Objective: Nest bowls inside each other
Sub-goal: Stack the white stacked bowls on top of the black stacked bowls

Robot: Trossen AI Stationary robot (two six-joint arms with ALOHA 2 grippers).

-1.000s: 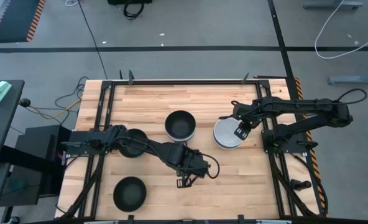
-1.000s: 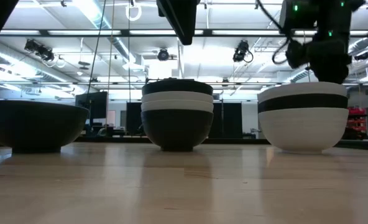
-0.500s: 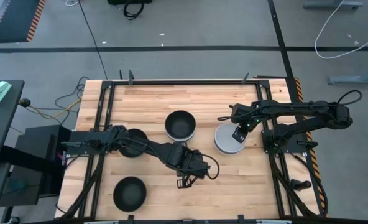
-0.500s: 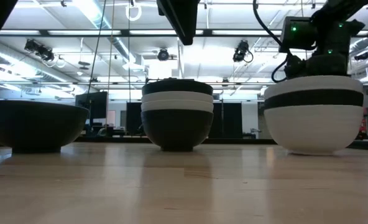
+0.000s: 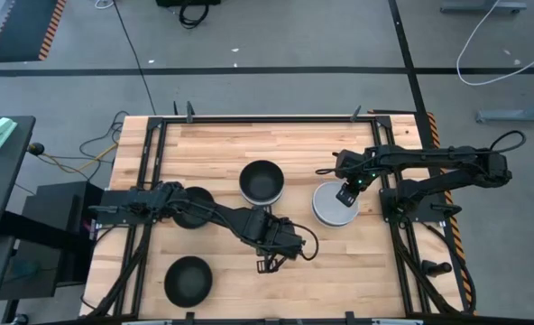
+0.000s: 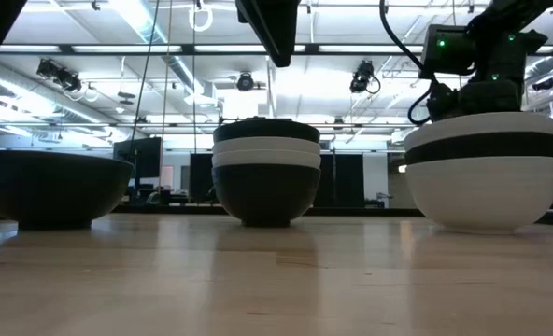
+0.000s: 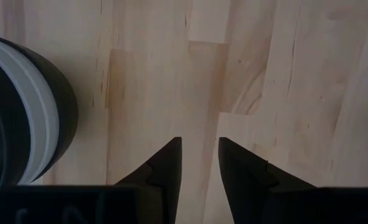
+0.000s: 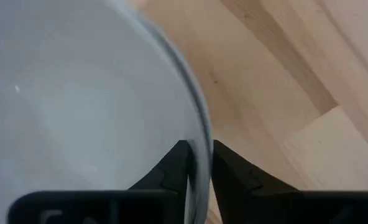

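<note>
Right gripper [image 8: 196, 163] is clamping the rim of the white-topped bowl stack [image 5: 334, 204]; left gripper [image 7: 198, 163] is idling slightly apart beside the black-topped stack [image 5: 262, 181].

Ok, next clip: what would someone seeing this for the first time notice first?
Probably the right gripper pinching the rim of the white-topped bowl stack on the table's right side; from table height that stack shows white, black and white bands. Next, the banded black-and-white stack at mid-table, with two lone black bowls on the left. The left gripper hangs empty over bare wood near the front edge.
</note>
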